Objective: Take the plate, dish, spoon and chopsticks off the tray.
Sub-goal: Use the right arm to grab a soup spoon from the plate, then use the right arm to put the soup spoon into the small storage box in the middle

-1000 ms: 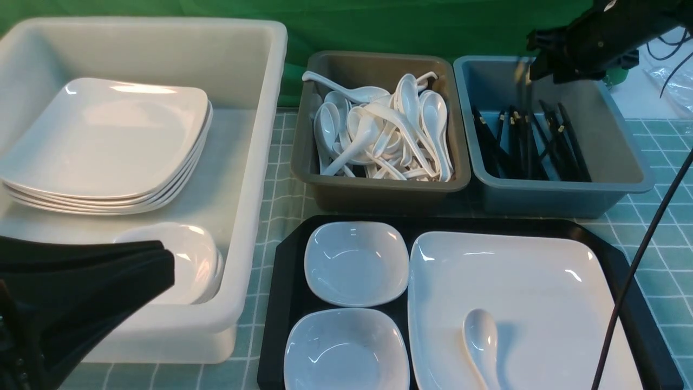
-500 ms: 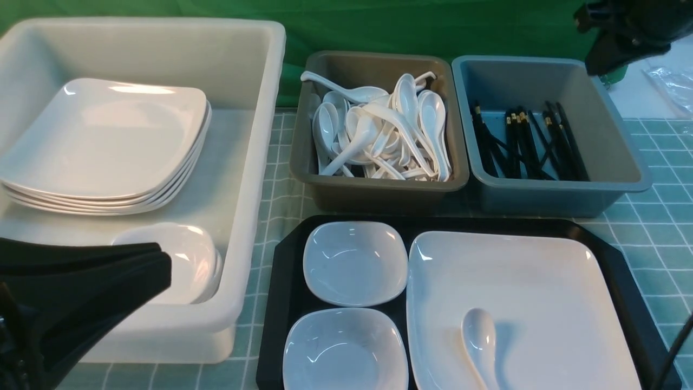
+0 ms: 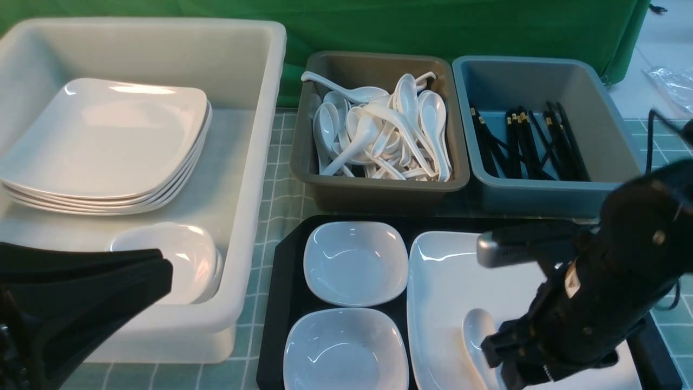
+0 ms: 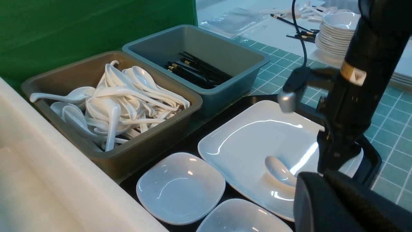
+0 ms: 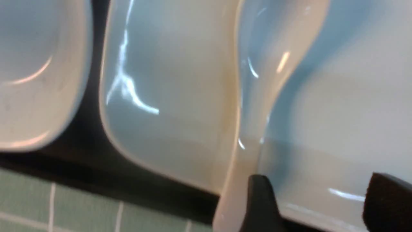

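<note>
The black tray (image 3: 287,260) holds the large white plate (image 3: 449,271) on its right side and two small white dishes (image 3: 354,262) (image 3: 346,352) on its left. The white spoon (image 3: 476,330) lies in the plate's near part. My right gripper (image 3: 501,360) hangs low over the plate right beside the spoon. In the right wrist view it (image 5: 313,203) is open and empty, with the spoon's handle (image 5: 231,187) just outside one finger (image 5: 260,203). Black chopsticks (image 3: 528,143) lie in the blue-grey bin and on the white table beyond. My left gripper (image 3: 165,262) is shut and empty at the lower left, over the white tub.
A white tub (image 3: 254,162) at the left holds a stack of plates (image 3: 103,146) and small dishes (image 3: 184,260). A brown bin (image 3: 379,189) full of spoons and the blue-grey bin (image 3: 612,141) stand behind the tray. A green checked cloth covers the table.
The right arm let chopsticks fall into the blue-grey bin, swung off to the right, then came down onto the plate beside the spoon. The left arm stayed still.
</note>
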